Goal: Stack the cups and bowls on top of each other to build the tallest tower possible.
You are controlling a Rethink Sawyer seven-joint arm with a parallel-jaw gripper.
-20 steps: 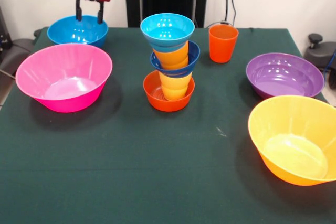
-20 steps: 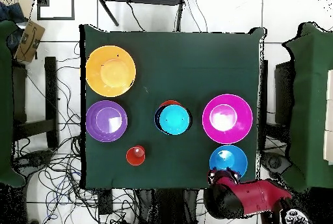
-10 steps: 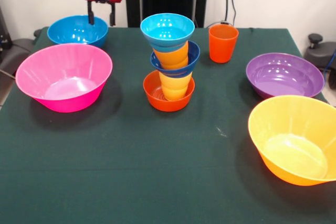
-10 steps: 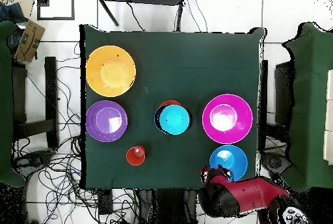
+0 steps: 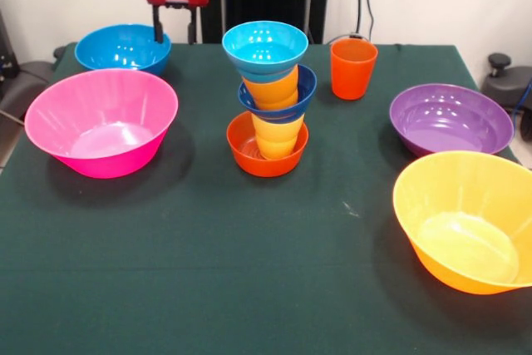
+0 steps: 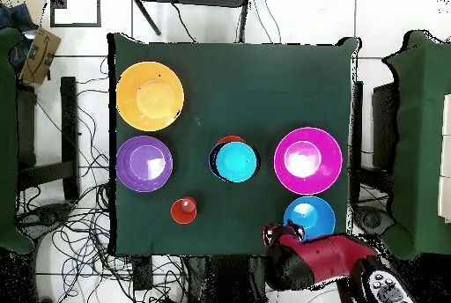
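Claw (image 5: pixel 175 33) status: two dark fingers (image 5: pixel 157 32) hang parted below the red wrist, nothing between them, above the tabletop's (image 5: pixel 249 272) far edge just beside the medium blue bowl (image 5: pixel 122 46).

Tower (image 5: pixel 268 97) location: tabletop centre. Composition, bottom to top: small orange-red bowl (image 5: pixel 249 155), yellow cup (image 5: pixel 278 136), dark blue bowl (image 5: pixel 304 89), light orange cup (image 5: pixel 272 88), cyan bowl (image 5: pixel 264 47). Upper pieces sit tilted.

Loose items: red-orange cup (image 5: pixel 353 68) upright behind the tower; purple bowl (image 5: pixel 450 118) and yellow-orange bowl (image 5: pixel 470 218) to one side; pink bowl (image 5: pixel 101 120) opposite.

Front view shows every tower layer. Overhead view shows only the cyan bowl's mouth with slivers of dark blue and orange-red rim, plus the red arm (image 6: pixel 326 260) beyond the tabletop's edge.
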